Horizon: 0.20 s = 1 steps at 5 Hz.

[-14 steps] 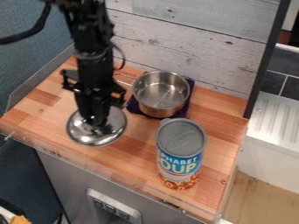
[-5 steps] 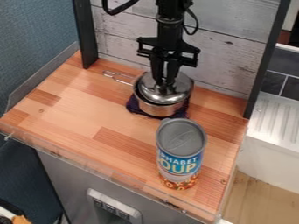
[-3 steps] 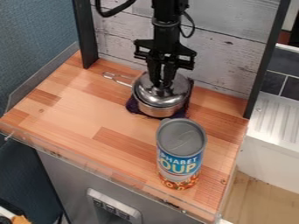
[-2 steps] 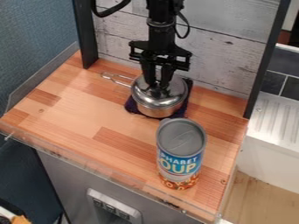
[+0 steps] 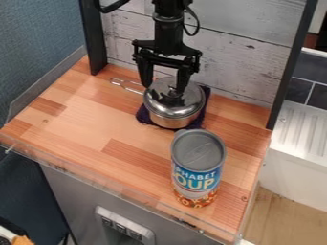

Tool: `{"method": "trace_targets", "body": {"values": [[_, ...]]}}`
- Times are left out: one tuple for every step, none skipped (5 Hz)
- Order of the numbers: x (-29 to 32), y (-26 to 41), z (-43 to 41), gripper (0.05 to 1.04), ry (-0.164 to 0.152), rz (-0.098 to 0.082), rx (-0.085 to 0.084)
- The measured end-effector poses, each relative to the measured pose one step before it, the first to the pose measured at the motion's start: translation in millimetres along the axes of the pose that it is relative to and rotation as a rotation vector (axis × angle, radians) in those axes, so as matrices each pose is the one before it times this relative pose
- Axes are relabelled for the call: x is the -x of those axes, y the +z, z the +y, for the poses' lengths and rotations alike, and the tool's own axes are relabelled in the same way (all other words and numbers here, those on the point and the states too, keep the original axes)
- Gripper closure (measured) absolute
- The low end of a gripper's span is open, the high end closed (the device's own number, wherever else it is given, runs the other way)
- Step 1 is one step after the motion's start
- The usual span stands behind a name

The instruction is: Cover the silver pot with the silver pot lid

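The silver pot stands upright on a dark cloth on the wooden counter, its wire handle pointing to the upper left of the view. The silver lid lies over the pot's mouth, covering it, with its dark knob on top. Directly above the pot hangs the black gripper, open, its two fingers spread wide to either side above the lid, with a gap between them. In front of the pot and a little to its right, a tall soup can stands upright, with a blue label and a grey top. Behind the pot rises a wall of whitish boards. Well to the pot's right, past a black post, is a white ribbed drainboard.
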State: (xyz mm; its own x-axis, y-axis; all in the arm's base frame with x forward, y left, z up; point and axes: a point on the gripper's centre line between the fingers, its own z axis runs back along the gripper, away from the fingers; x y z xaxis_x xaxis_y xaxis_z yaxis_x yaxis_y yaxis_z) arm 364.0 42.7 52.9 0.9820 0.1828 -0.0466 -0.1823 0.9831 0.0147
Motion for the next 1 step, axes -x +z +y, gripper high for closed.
{"method": "trace_targets", "body": {"values": [[0.89,24.25,-1.01,0.075,-0.0068,-0.0484,0.0118]]}}
